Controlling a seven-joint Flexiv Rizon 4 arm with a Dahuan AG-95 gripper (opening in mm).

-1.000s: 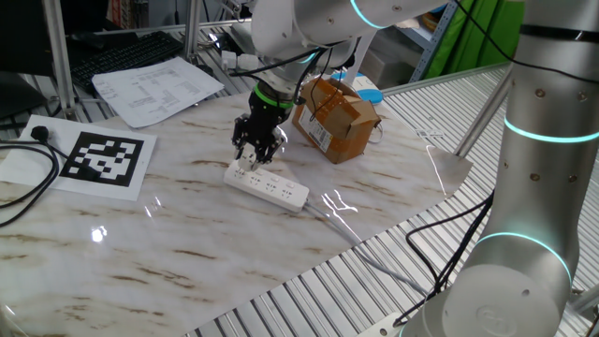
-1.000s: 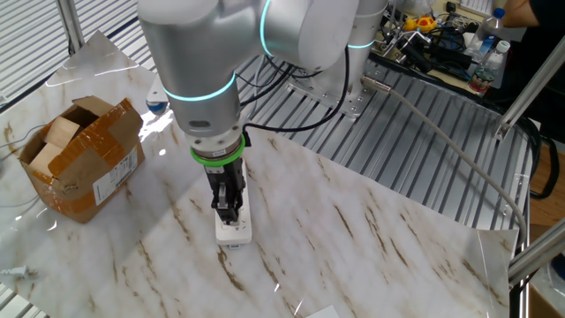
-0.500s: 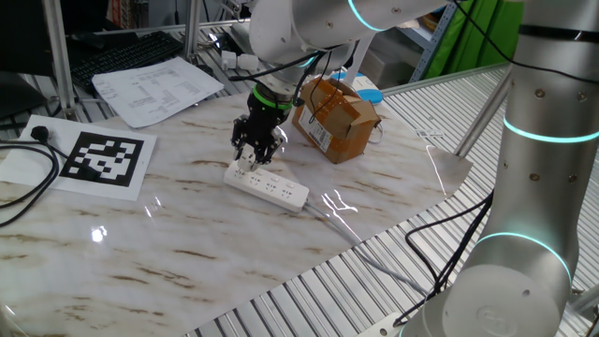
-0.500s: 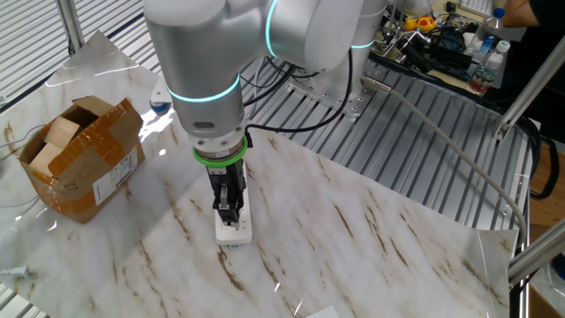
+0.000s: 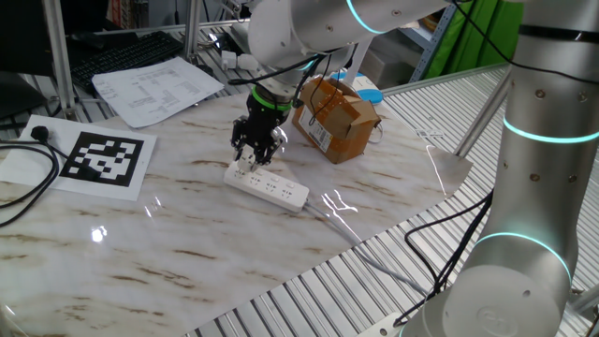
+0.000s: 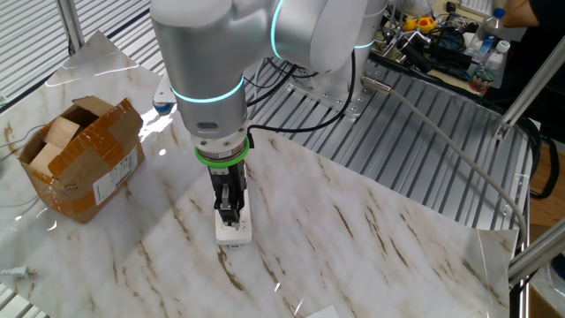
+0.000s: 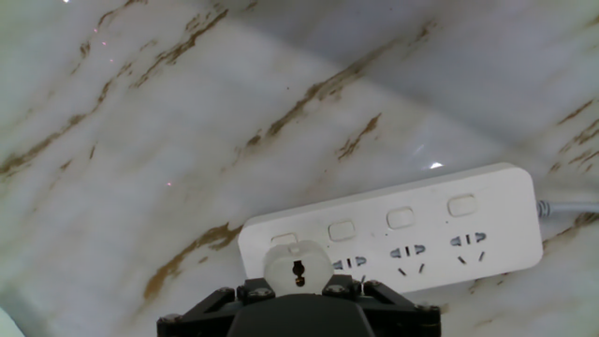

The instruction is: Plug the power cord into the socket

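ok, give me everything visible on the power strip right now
The power strip is a long white rectangular block, plastic-looking with rounded corners, lying flat on the marble-pattern table. The hand view shows a row of small square buttons above outlets with dark slots; three outlets stand free. A thin pale cable leaves one end. The gripper stands over the other end, holding the small white plug at the end outlet. Whether it is seated cannot be told. The cardboard box sits apart.

Hand view is cutting off the tool [image 7: 298, 309] at the bottom, but its fingertips are showing. It's also blocking the socket's [image 7: 412, 229] nearest outlet, so plug contact is unclear.
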